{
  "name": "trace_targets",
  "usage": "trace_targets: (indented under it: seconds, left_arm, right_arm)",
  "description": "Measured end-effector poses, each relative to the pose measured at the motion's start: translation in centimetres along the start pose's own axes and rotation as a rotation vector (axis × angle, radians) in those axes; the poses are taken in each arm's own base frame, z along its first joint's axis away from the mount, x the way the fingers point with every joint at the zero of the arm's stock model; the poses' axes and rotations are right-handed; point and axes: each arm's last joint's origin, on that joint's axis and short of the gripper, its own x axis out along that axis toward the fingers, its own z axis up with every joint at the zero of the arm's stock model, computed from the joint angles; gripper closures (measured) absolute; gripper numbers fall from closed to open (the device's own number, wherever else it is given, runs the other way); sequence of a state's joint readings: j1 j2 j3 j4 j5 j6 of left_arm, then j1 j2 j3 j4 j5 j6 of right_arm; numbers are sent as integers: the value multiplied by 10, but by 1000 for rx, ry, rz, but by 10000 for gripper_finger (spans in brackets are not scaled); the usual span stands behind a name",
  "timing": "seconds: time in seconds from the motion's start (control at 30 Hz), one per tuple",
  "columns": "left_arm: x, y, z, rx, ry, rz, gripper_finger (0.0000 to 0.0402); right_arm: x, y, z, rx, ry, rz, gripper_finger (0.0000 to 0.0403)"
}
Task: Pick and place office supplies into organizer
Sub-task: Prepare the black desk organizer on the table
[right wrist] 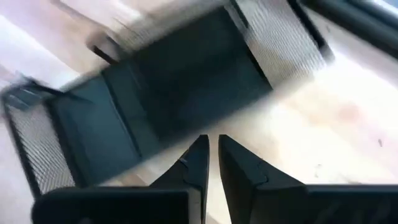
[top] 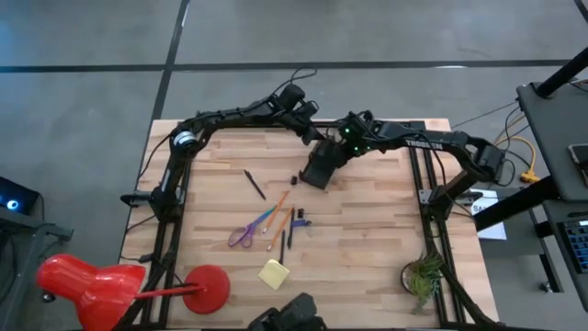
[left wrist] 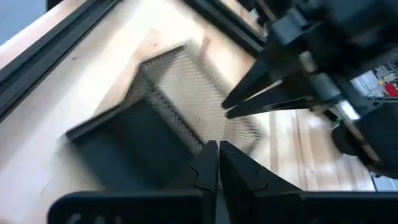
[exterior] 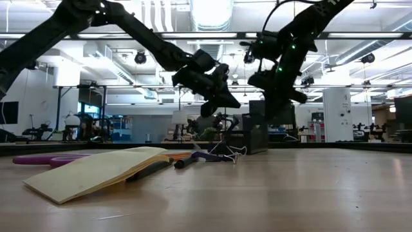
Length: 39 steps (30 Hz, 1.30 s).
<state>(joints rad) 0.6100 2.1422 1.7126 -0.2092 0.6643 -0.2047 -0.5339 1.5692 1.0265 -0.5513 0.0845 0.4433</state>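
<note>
Organizer (top: 322,169) just below the closed right claw (top: 342,147), apart.

It looked like a robotics lab — exposed ceiling ducts (exterior: 96,55), strip lights (exterior: 212,13) and, seemingly, equipment benches (exterior: 84,125) stood beyond the table's (exterior: 290,193) far edge.

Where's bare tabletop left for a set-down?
Free: wood right of the black mesh organizer, down to the green plant; also the left strip beside the lone dark pen. Crowded: centre, around purple-handled scissors, pens and yellow sticky-note pad.
</note>
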Motion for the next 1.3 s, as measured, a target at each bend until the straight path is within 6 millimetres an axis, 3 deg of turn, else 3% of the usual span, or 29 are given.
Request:
trace_targets:
  seconds: [0.2,0.33,0.43,0.6,0.77,1.13,1.3]
  left_arm:
    - [6,-10,-2,2,21,-14,401]
    - [-7,-13,8,24,-21,10,401]
    - [-17,-3,11,39,-43,93,401]
    - [-26,20,-8,-21,79,201,401]
    - [-31,24,-35,-58,304,213,401]
    - [1,-18,-65,-13,475,134,401]
    - [16,-34,-72,9,476,109,401]
  right_arm:
    - [-13,-2,-9,-2,1,-72,374]
    - [-28,-3,-9,1,-48,-76,374]
    - [-36,-4,-8,15,-80,-62,374]
    - [-40,-2,-9,58,-66,-2,374]
    - [-40,1,-10,49,-56,18,374]
    - [-40,0,-9,45,-73,-3,374]
    - [-24,-4,-1,49,-93,-3,374]
